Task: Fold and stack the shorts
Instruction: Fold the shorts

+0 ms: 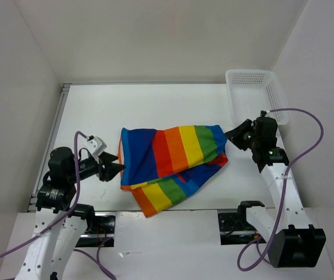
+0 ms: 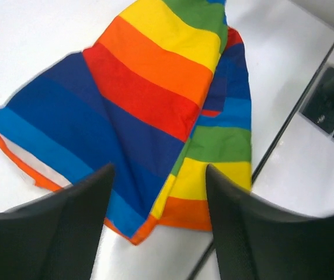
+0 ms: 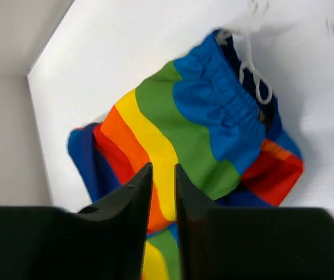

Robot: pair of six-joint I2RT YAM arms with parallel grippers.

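The rainbow-striped shorts (image 1: 173, 160) lie flat and folded over in the middle of the table, with one leg sticking out toward the near edge. My left gripper (image 1: 117, 169) is open and empty, just left of the shorts' blue hem. In the left wrist view (image 2: 160, 169) it hovers over the hem corner of the shorts (image 2: 143, 99). My right gripper (image 1: 232, 133) is just right of the waistband, its jaws closed to a narrow slit and holding nothing. In the right wrist view (image 3: 163, 166) it points at the shorts (image 3: 178, 128). The white drawstring (image 3: 250, 70) lies on the waistband.
A white mesh basket (image 1: 254, 93) stands at the back right corner, close behind the right arm. White walls enclose the table on three sides. A metal rail (image 1: 59, 128) runs along the left edge.
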